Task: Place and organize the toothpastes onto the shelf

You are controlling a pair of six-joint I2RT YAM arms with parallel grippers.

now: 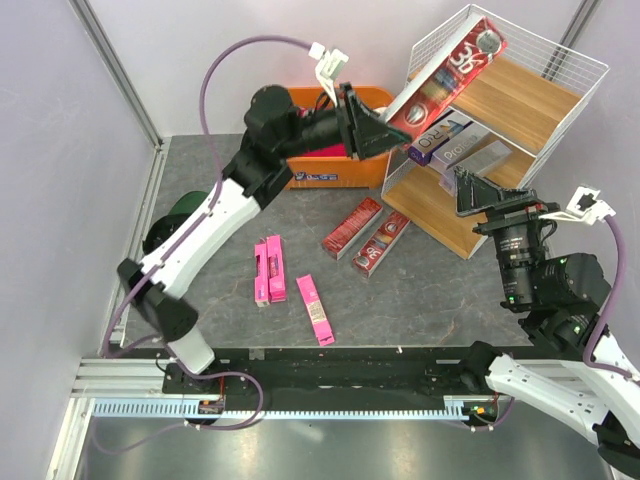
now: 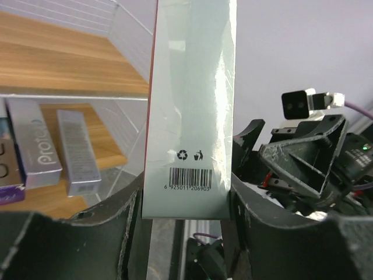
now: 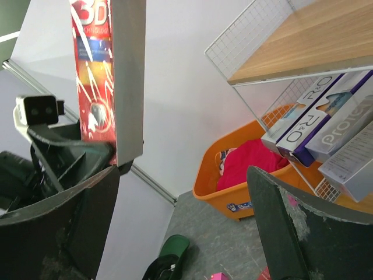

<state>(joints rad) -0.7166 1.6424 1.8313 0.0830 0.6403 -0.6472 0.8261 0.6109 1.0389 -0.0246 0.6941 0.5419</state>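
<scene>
A red "3D" box is held by L claw, raised at shelf top; barcode 6 925011 206903 is read on its grey back. R claw is spread wide, nothing held, nr lower board. "PRO" boxes and a silver "Prote…" box are seen on lower board. Pink boxes are left on bench.

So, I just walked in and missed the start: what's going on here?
The left pincer holds a dark red box up by the top of the shelf. The right pincer hangs open near the lower board, holding nothing. Purple and silver boxes lie on the lower board. Two red boxes and three pink boxes lie on the table.
</scene>
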